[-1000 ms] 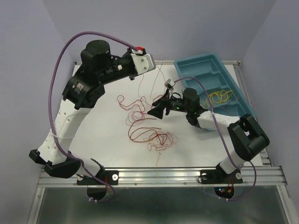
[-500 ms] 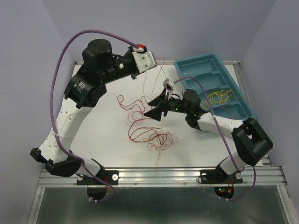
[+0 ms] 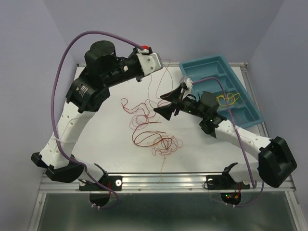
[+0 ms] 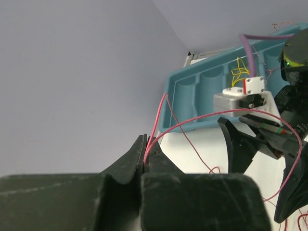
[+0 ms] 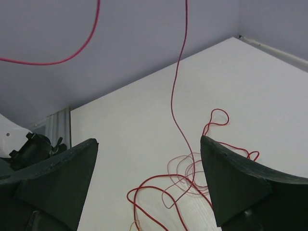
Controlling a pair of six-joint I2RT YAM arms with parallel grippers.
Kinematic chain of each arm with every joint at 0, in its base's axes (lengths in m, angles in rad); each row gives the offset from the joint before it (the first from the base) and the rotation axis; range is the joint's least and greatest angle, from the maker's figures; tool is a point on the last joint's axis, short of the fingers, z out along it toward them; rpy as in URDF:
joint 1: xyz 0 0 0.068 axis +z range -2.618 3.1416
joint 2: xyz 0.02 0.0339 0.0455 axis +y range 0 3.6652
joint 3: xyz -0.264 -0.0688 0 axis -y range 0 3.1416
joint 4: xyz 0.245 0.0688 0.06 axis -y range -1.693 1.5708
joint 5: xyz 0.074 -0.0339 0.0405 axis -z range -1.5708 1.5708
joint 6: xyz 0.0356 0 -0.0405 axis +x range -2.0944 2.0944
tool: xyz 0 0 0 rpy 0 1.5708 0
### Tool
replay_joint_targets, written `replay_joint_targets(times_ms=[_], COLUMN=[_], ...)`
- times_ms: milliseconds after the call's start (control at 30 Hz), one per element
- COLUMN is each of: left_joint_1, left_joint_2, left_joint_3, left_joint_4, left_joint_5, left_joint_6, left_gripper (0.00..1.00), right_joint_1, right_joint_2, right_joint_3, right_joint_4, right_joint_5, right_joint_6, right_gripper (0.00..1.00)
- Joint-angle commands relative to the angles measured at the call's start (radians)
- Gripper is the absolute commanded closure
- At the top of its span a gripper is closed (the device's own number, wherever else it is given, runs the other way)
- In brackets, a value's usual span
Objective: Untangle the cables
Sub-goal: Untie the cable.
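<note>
Both arms were built of white links joined by bulky black joint housings. The left arm [image 3: 67, 130] had a lower link dotted with small holes, a black joint bearing a small white marking, and a white wrist block [image 3: 147, 63] tipped with a red tab. The right arm [image 3: 240, 138] carried a white-and-grey camera box [image 4: 240, 98] with a red stripe and a small green light [image 4: 288, 61]. A thick purple cable [image 3: 86, 34] looped along each arm, and the left gripper [image 4: 146, 143] and right gripper [image 5: 148, 140] had matte black, wedge-shaped fingers [image 5: 240, 178].
</note>
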Motion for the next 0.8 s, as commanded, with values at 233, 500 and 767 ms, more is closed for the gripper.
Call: replay_joint_targets(times_ms=[233,500,767], left_joint_1=[-0.016,-0.027,-0.027], left_joint_2=[-0.045,-0.043,-0.053], left_joint_3=[0.012,0.025,-0.119], left_joint_4=[0.043,0.045,0.132], left_joint_5=[0.009,0.000,-0.106], left_joint_6=[-0.013,-0.019,-0.010], left_gripper=[1.00,1.00,1.00], right_joint_1=[0.015,0.042,0.043], right_joint_2=[0.082,0.214,0.003], right_joint_3=[0.048,0.156,0.041], right_joint_4=[-0.071,-0.069,-0.055], right_joint_5=[-0.004,-0.003,-0.071], right_joint_6=[-0.078,-0.065,-0.035], right_gripper=[0.08,0.68,0.99])
